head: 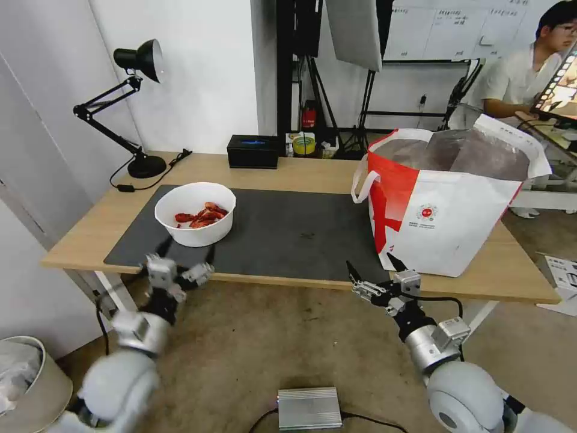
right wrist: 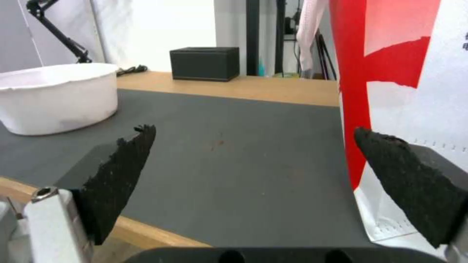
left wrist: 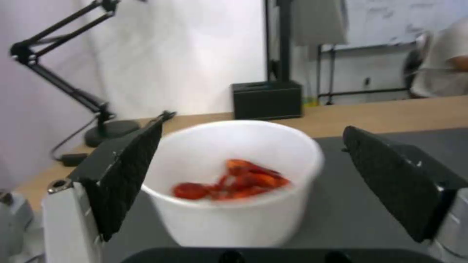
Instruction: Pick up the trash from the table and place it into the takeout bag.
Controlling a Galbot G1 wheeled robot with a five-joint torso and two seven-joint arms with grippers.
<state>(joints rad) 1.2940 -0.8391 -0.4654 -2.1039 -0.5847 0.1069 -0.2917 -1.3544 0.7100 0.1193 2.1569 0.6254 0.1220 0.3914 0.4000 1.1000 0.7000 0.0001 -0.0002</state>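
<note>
Probably a studio-lab (whiteboard [head: 457, 27], light stands [head: 318, 90], desk lamp [head: 129, 108])

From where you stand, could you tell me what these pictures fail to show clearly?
- Inside of the takeout bag: head view, its front wall and foil lining hide the contents.
- Red shells in the white bowl: left wrist view, blurred.
- Bag print: head view, too small to read.

Matt dark mat [head: 288, 231] on light-wood table [head: 312, 171] — glossy white bowl [head: 193, 215].

The left gripper [left wrist: 251, 160] has its two black fingers [left wrist: 127, 175] wide apart at 9 and 3 o'clock short of the white bowl of red shells [left wrist: 234, 215] on the table [left wrist: 390, 113].
</note>
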